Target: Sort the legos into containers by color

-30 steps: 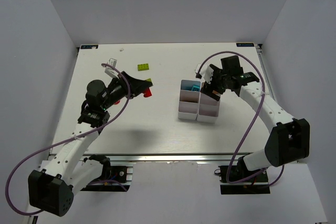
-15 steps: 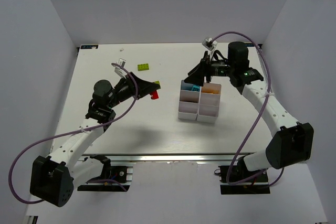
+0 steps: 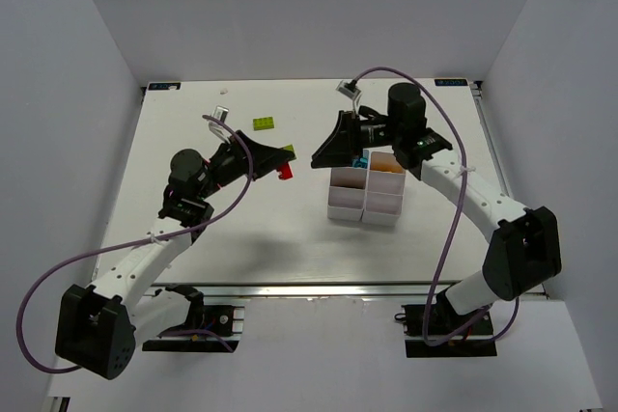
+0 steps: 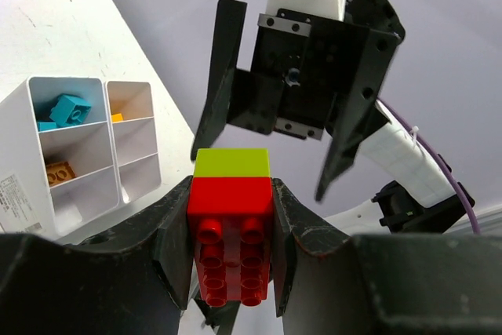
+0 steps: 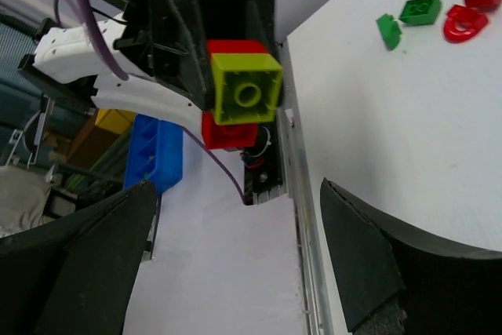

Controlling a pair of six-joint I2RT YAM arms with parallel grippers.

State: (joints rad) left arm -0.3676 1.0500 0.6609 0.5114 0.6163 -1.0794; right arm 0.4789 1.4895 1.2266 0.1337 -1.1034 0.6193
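Looking at this one, it all hinges on how the two arms face each other. The left gripper [image 4: 231, 198] is clamped on the red brick [image 4: 231, 249]. A lime brick [image 4: 232, 163] is stuck on its far end, so the stack's long axis pokes out of the jaws straight at the right gripper [image 3: 323, 150]. That one is spread wide and holding nothing. It's near the lime end but not touching, and lined up between the fingers in its own wrist view. We reckon the right arm should close in and pinch the lime. The stack hangs in open air above the table [image 3: 241, 238], just left of the containers [image 3: 365, 204] — those bin rims are the only edge we'd watch.
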